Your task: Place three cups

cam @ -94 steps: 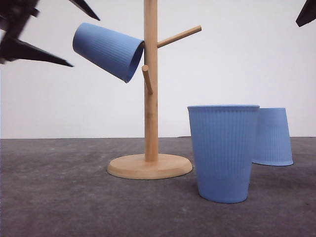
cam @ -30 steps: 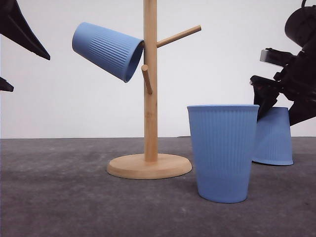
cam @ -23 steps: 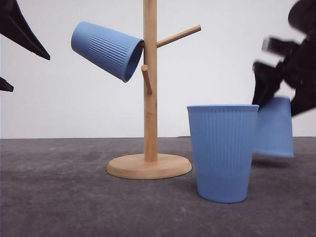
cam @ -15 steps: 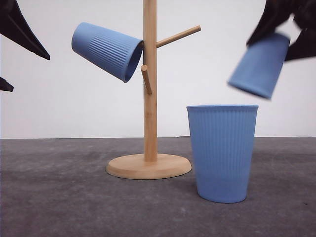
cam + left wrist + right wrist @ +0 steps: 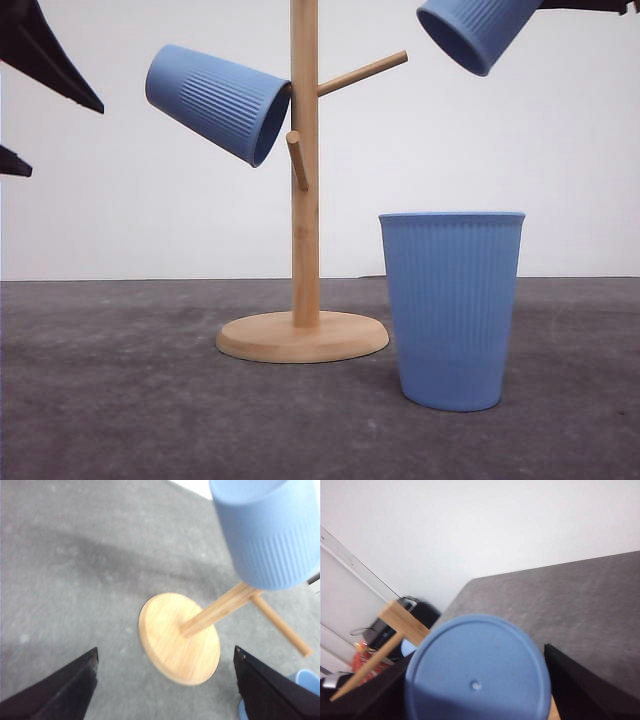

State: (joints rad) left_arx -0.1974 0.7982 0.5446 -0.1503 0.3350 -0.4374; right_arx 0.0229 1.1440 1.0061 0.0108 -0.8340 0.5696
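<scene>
Your left hand (image 5: 165,690) hangs at 9 o'clock in the front view, fingers (image 5: 45,60) spread wide and holding nothing. Your right hand (image 5: 477,680) sits high at 1 o'clock, fingers clamped on a cup (image 5: 475,28).

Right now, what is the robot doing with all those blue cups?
It is putting cups on a wooden cup tree. One cup already hangs on a peg. The right gripper holds a second cup up high, tilted, near the free upper peg. A third cup stands upright on the table. The left gripper is open.
</scene>
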